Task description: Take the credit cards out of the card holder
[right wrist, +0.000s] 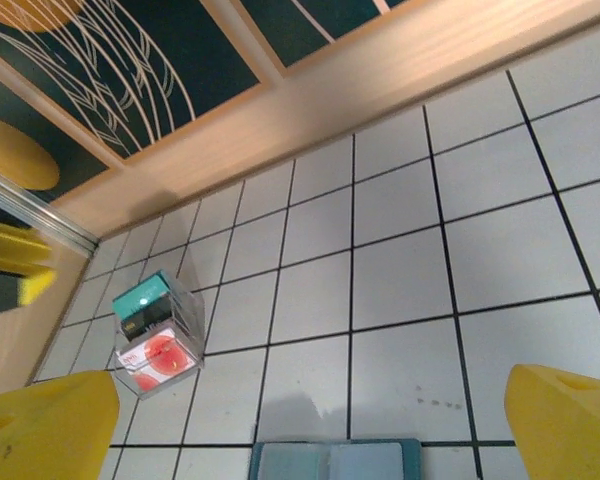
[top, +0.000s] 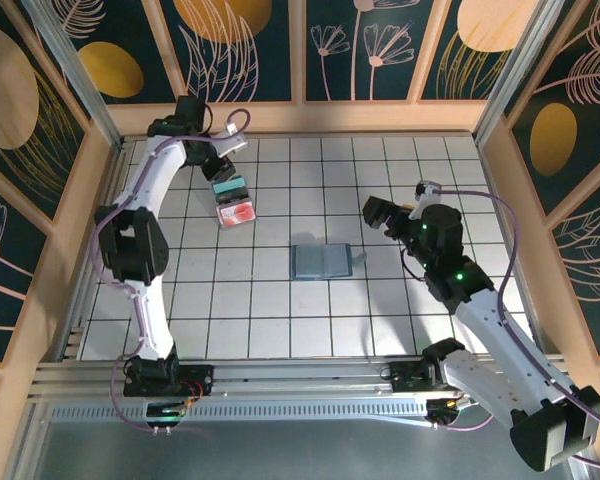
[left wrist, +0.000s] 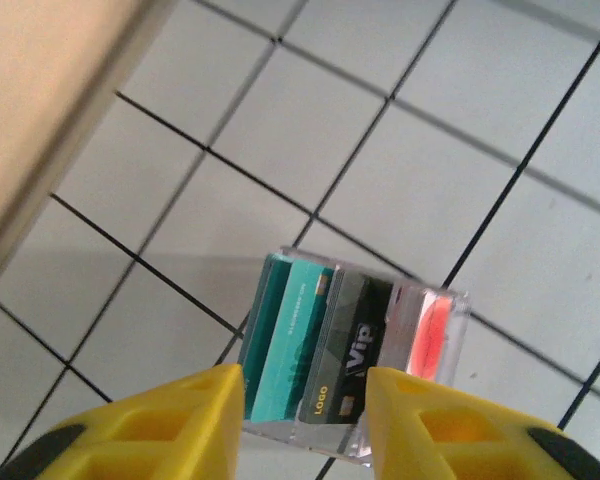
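The left gripper [left wrist: 305, 425] stood part open, its 2 yellow fingers [left wrist: 195, 425] apart with nothing between them. The step in hand looked like leaving a card with the rest and getting clear. To do it well, the jaws should spread enough that neither pad drags on a card edge. The arm should then rise straight off, not sideways, since a sideways pull could catch the lip of the clear box [left wrist: 458, 318] and tip it (it looked light).

The credit cards [left wrist: 310, 350] stood packed on edge in that box, teal ones beside a dark one and a red-pink one. They sat just beyond the left fingertips, near the far left corner of the table [top: 280, 320].

The card holder [top: 322, 261] lay open and flat about mid-table, well apart from the left gripper and the box. Whether any card was left in its pockets could not be told.

The right gripper [top: 378, 213] hovered just past the holder's far right corner, jaws spread wide and empty. In its wrist view the holder's far edge showed between its 2 fingers, so it was the better placed tool for any further card.
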Available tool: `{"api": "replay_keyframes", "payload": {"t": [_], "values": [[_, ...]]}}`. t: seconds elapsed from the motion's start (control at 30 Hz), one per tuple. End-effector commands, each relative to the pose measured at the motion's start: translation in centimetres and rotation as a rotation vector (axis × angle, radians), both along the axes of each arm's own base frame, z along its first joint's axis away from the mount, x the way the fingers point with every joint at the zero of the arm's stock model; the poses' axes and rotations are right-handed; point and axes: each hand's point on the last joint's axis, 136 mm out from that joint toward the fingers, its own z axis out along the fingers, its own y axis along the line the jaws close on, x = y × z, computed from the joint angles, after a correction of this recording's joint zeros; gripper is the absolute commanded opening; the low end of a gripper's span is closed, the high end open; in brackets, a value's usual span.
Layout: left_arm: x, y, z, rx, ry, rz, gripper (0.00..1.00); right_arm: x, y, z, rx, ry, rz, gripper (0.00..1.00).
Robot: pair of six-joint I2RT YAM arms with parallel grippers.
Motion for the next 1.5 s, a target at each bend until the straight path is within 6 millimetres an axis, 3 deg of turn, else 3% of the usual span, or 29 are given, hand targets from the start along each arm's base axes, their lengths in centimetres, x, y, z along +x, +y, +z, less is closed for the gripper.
{"api": "replay_keyframes", "payload": {"t": [0.0,0.07,0.17,0.23,0.33,0.4,0.73,0.9,1.03,1.27,1.47], "values": [[-0.8,-1.1,5.1,-0.145,-0.162,0.048,0.43,-0.2,0.0,-2.6,-0.023,0.087,-0.012,0.96],[-2.1,-1.0,8.1,-0.233,-0.276,0.089,0.47,-0.3,0.3,-3.7,-0.051,0.125,-0.015,0.9],[-4.3,-0.5,11.9,-0.39,-0.443,0.176,0.62,-0.6,1.1,-5.6,-0.11,0.195,-0.013,0.77],[-6.1,0.6,14.0,-0.501,-0.536,0.256,0.82,-0.7,1.6,-6.8,-0.164,0.243,-0.016,0.73],[-8.4,2.1,15.7,-0.636,-0.596,0.367,0.99,-1.2,3.6,-8.5,-0.226,0.306,0.025,0.67],[-9.4,2.8,16.0,-0.703,-0.597,0.424,0.99,-1.5,4.9,-9.7,-0.247,0.348,0.058,0.62],[-14.9,3.7,11.1,-1.023,-0.482,0.546,0.99,-3.1,10.5,-15.1,-0.354,0.493,0.179,0.61],[-15.4,4.3,6.8,-1.088,-0.369,0.652,0.99,-3.5,13.5,-17.0,-0.392,0.534,0.262,0.61],[-15.5,4.8,4.3,-1.086,-0.33,0.715,0.99,-3.4,14.8,-18.3,-0.427,0.565,0.28,0.61],[-15.5,5.2,1.5,-1.083,-0.277,0.776,0.99,-3.4,15.7,-20.3,-0.487,0.605,0.28,0.6],[-14.9,5.1,-0.2,-1.086,-0.236,0.809,0.99,-2.6,16.7,-20.6,-0.531,0.59,0.275,0.58]]}}
